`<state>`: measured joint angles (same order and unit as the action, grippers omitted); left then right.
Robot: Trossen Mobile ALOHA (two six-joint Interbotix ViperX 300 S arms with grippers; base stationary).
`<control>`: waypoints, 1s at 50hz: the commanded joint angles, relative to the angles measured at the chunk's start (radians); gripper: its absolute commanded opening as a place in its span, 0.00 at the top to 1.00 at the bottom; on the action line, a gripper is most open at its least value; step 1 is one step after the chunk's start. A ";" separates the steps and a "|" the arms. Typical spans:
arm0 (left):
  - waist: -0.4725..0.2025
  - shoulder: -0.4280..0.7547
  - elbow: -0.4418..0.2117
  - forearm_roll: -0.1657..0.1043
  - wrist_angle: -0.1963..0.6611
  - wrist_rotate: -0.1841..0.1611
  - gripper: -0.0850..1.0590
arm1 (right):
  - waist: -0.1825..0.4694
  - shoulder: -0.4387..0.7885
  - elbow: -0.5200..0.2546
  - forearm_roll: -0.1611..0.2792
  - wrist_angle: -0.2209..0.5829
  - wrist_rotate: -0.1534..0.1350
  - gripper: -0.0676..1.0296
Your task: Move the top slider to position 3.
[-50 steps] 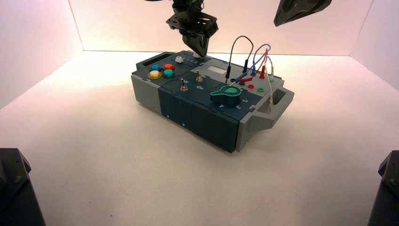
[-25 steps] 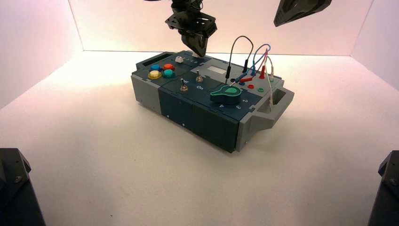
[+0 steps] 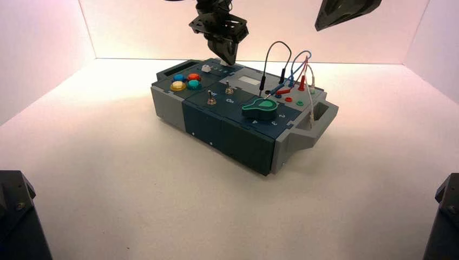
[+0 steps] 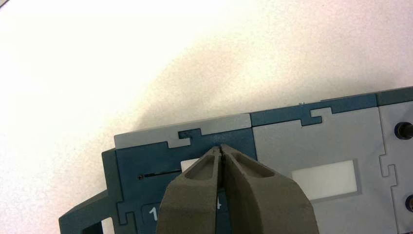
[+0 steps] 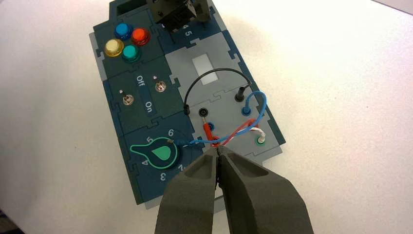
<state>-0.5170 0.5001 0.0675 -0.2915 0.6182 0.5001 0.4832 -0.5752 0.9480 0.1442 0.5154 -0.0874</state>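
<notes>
The top slider's boxy white knob [image 4: 189, 165] sits on its dark blue slotted track at the box's far edge. It is partly hidden behind my left gripper [image 4: 220, 147], whose fingers are shut and empty, their tips just beside and above the knob. In the high view the left gripper [image 3: 228, 58] hangs over the box's far edge, with the knob [image 3: 221, 62] just below it. A white digit 1 [image 4: 153, 213] shows under the track. The digit 3 is hidden behind the fingers. My right gripper [image 5: 217, 148] is shut and empty, held high over the wires at the top right [image 3: 346, 11].
The box [image 3: 227, 130] stands turned on the white table. A rounder white knob [image 3: 206, 68] sits near the four coloured buttons [image 3: 185, 82]. Two metal toggle switches [image 3: 211, 97], a green dial [image 3: 261, 108] and looped wires [image 3: 292, 70] lie nearer me.
My left gripper has drifted a little away over the box's far edge. The right arm has not moved.
</notes>
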 commanded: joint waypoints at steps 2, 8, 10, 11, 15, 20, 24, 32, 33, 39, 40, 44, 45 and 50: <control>0.009 -0.021 -0.026 0.002 -0.003 0.006 0.95 | -0.003 -0.002 -0.025 0.002 -0.008 0.003 0.96; 0.011 -0.021 -0.025 0.002 -0.003 0.006 0.95 | -0.003 -0.002 -0.025 0.005 -0.008 0.003 0.96; 0.012 -0.021 -0.026 0.003 -0.003 0.006 0.95 | -0.003 -0.002 -0.025 0.002 -0.008 0.003 0.96; 0.012 -0.021 -0.026 0.003 -0.003 0.008 0.95 | -0.003 -0.002 -0.025 0.002 -0.008 0.003 0.96; 0.014 -0.021 -0.026 0.003 -0.003 0.006 0.95 | -0.003 -0.002 -0.025 0.002 -0.008 0.003 0.96; 0.014 -0.021 -0.026 0.003 -0.003 0.006 0.95 | -0.003 0.000 -0.025 0.002 -0.008 0.005 0.96; 0.014 -0.021 -0.026 0.003 -0.003 0.008 0.95 | -0.005 0.002 -0.025 0.002 -0.008 0.003 0.96; 0.014 -0.023 -0.026 0.003 -0.003 0.009 0.95 | -0.005 0.002 -0.026 0.002 -0.006 0.003 0.96; 0.014 -0.023 -0.025 0.003 -0.005 0.009 0.95 | -0.005 0.002 -0.026 0.005 -0.008 0.005 0.96; 0.014 -0.023 -0.026 0.003 -0.003 0.009 0.95 | -0.003 0.003 -0.028 0.002 -0.008 0.003 0.96; 0.014 -0.023 -0.026 0.003 -0.003 0.011 0.95 | -0.003 0.003 -0.028 0.002 -0.008 0.003 0.96; 0.014 -0.023 -0.026 0.003 -0.003 0.009 0.95 | -0.003 0.005 -0.028 0.002 -0.005 0.003 0.96; 0.015 -0.023 -0.026 0.005 -0.003 0.009 0.95 | -0.003 0.006 -0.028 0.002 -0.005 0.003 0.96; 0.015 -0.023 -0.028 0.005 -0.003 0.009 0.95 | -0.003 0.008 -0.029 0.002 -0.003 0.003 0.96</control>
<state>-0.5093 0.5001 0.0675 -0.2899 0.6182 0.5047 0.4832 -0.5660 0.9480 0.1442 0.5154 -0.0874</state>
